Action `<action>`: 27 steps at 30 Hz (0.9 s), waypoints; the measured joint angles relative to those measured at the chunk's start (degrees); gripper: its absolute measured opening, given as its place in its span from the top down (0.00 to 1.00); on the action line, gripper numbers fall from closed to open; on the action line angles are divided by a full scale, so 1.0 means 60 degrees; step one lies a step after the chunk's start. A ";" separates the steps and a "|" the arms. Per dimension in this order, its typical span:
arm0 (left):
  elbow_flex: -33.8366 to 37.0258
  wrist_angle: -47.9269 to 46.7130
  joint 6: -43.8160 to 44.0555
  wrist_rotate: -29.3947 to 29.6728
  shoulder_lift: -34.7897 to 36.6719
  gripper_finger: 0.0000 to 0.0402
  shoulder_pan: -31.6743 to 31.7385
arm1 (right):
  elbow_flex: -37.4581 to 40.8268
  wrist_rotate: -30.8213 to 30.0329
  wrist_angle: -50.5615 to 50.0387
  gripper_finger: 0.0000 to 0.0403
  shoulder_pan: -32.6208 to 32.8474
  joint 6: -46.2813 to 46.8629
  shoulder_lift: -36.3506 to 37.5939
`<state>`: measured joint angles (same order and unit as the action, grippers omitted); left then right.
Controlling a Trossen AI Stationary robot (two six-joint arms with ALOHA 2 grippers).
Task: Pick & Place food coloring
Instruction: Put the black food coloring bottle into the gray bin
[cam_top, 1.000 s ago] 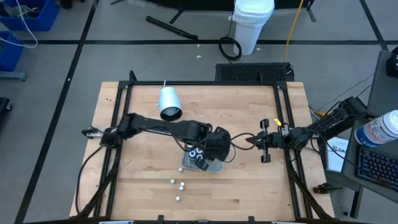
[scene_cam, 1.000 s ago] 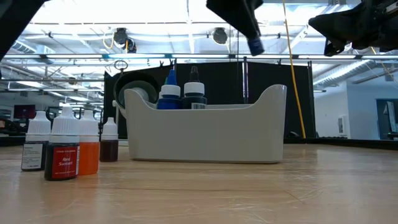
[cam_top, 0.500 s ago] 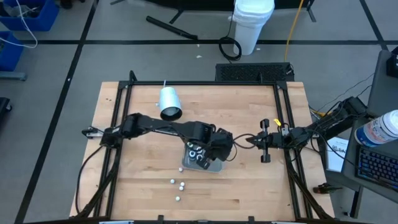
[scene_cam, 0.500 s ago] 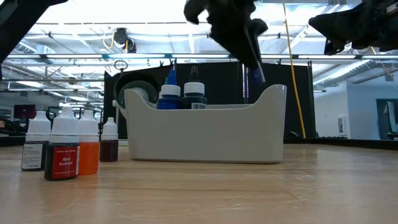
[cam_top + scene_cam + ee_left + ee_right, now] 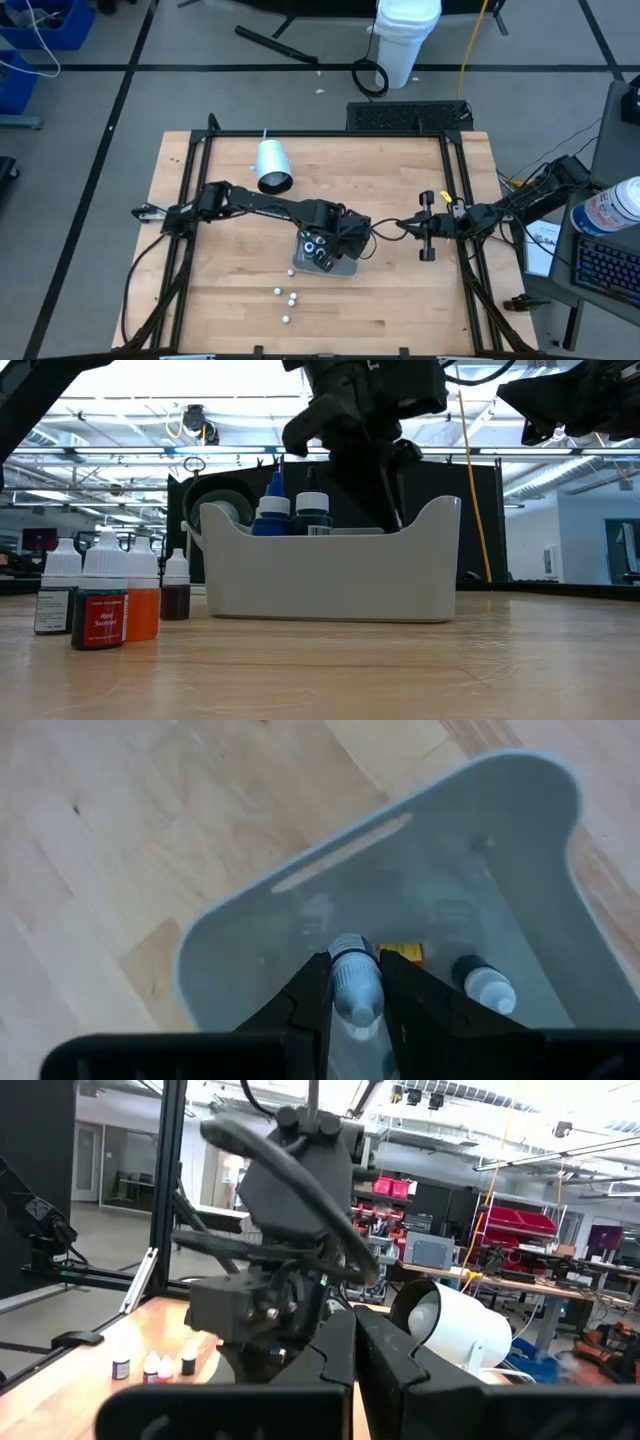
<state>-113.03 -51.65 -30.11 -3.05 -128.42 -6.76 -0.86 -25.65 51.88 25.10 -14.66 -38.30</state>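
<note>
Wooden table top (image 5: 400,180) in black frame, on grey floor (image 5: 100,110) with dark taped lines. White bucket (image 5: 407,35) beyond table's far edge. Blue bins (image 5: 35,40) at far corner. Bright ceiling lights (image 5: 250,385); red bins (image 5: 520,1225) on shelving in background.

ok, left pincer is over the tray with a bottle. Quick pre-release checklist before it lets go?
1. Bottle gripped between left pincer fingers: ok.
2. Pincer positioned over the tray interior, inside its walls: ok.
3. Drop spot free of the bottles already inside: ok, the nearest stands beside the held one, not under it.
4. Bottle base touching the tray floor: cannot tell, hidden in every view.
5. Right pincer out of the way, shut, off beside the tray: ok.
6. Bottles left on the table to fetch next: ok, five stand outside the tray.
</note>
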 joint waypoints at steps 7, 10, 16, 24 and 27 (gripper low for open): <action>0.0548 0.0664 -0.0036 -0.0022 0.0000 0.81 0.0016 | -0.0003 -0.0003 -0.0011 1.00 0.0000 0.0000 0.0001; 0.0556 0.0702 -0.0032 -0.0022 0.0000 0.81 0.0018 | -0.0004 -0.0003 -0.0011 1.00 0.0000 -0.0038 0.0003; 0.0554 0.0993 0.0094 -0.0647 -0.0126 0.81 0.0002 | -0.0004 -0.0002 -0.0007 1.00 0.0000 -0.0178 0.0003; 0.0564 0.0967 0.0060 -0.0576 -0.0634 0.81 -0.0018 | 0.0000 -0.0014 -0.0034 1.00 -0.0004 -0.0178 0.0018; 0.0556 0.0909 0.0060 -0.0485 -0.0652 0.81 -0.0009 | -0.0003 -0.0017 -0.0049 1.00 -0.0003 -0.0182 0.0038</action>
<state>-109.69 -46.19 -29.75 -5.96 -132.33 -6.82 -0.88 -25.75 51.58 25.09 -15.75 -38.07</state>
